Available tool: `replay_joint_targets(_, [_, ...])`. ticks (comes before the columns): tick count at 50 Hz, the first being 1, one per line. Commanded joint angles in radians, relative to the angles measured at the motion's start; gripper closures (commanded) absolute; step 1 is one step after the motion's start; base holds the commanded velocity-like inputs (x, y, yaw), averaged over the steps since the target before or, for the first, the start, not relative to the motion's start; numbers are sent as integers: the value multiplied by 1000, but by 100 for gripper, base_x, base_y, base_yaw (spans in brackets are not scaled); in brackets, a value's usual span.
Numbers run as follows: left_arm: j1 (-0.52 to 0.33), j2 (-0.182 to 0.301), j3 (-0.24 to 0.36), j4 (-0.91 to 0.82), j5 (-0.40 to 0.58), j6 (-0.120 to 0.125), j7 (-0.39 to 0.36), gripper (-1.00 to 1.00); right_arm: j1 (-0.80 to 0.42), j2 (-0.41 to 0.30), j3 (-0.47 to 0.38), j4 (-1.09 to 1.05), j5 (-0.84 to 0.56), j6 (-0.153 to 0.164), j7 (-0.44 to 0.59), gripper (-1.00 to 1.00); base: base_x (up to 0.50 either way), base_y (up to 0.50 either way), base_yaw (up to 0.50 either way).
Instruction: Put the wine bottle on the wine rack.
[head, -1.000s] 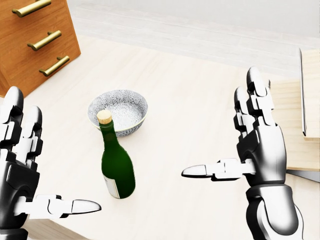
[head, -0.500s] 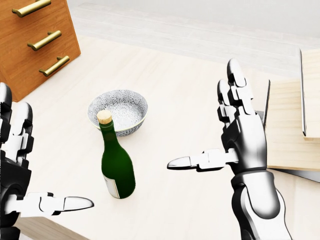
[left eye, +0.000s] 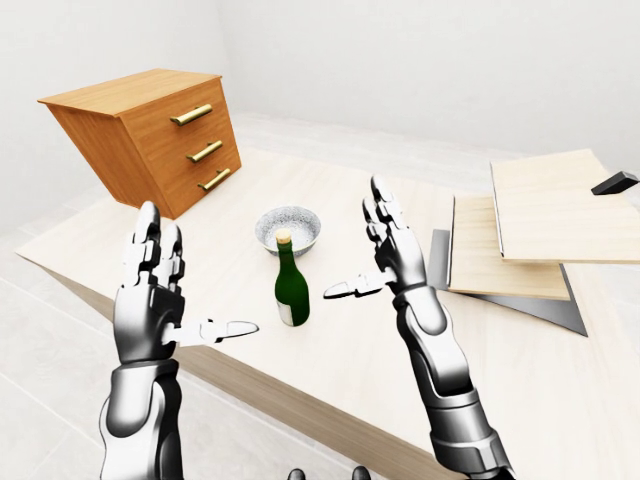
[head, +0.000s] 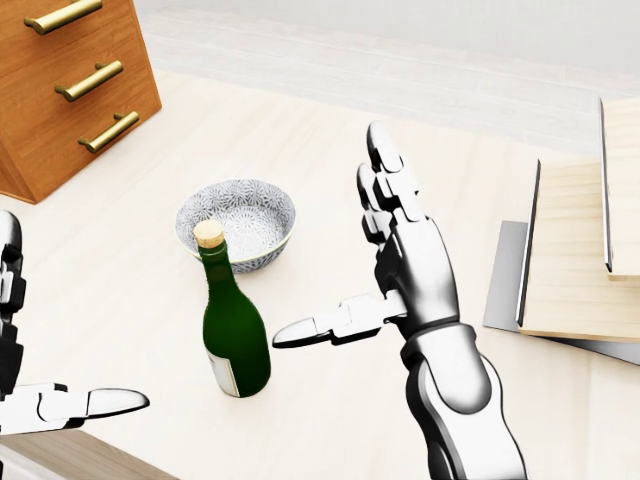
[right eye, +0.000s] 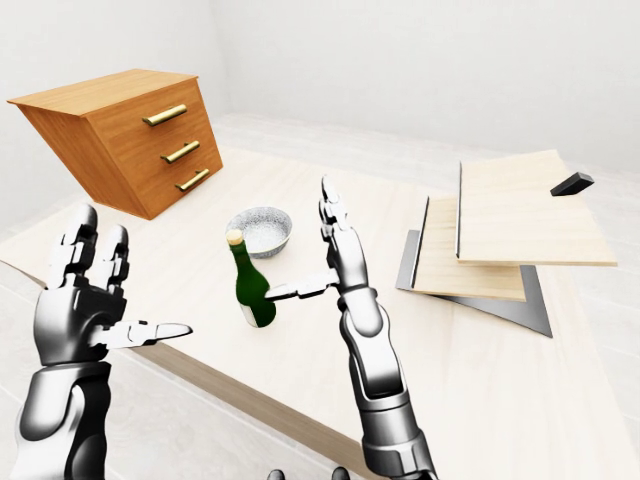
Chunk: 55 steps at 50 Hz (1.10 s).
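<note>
The wine bottle (head: 235, 335) stands upright on the pale wooden table (left eye: 340, 345), near the table edge that runs along the bottom of the head view. It is dark green glass with a narrow neck, a tan cork stopper at the top and a pale label low on the body. A patterned grey bowl (head: 237, 224) sits just beside it, toward the table's middle, apart from the glass.

My right hand (head: 400, 270) is open: fingers extended upward, thumb pointing sideways toward the bottle. The thumb tip is near the bottle's body but not touching it. My left hand (left eye: 152, 300) is also open, fingers up and thumb out, held over the table's near edge on the bottle's other side, well apart from it. Neither hand grips anything.

A wooden drawer unit (left eye: 160, 135) with three brass handles stands at the table's far left corner in the left-eye view. Toward the right edge, stacked light wood boards (left eye: 535, 225) rest on a grey sheet (left eye: 560, 310); I cannot tell if this is the rack.
</note>
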Motion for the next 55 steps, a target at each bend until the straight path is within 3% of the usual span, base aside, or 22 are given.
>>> replay_joint_targets(1, [-1,2,20,18,-8,0,-5,-100,36,19,47,-80,16,0,69,-100,0,0,0])
replay_joint_targets(26, [-27,12,8,83,13,0,24,-100,30,17,49,-166,74,0,158,-100,0,0,0])
replay_joint_targets(55, [-23,13,17,64,3,0,19,-100,-58,63,76,49,27,0,145,-100,0,0,0])
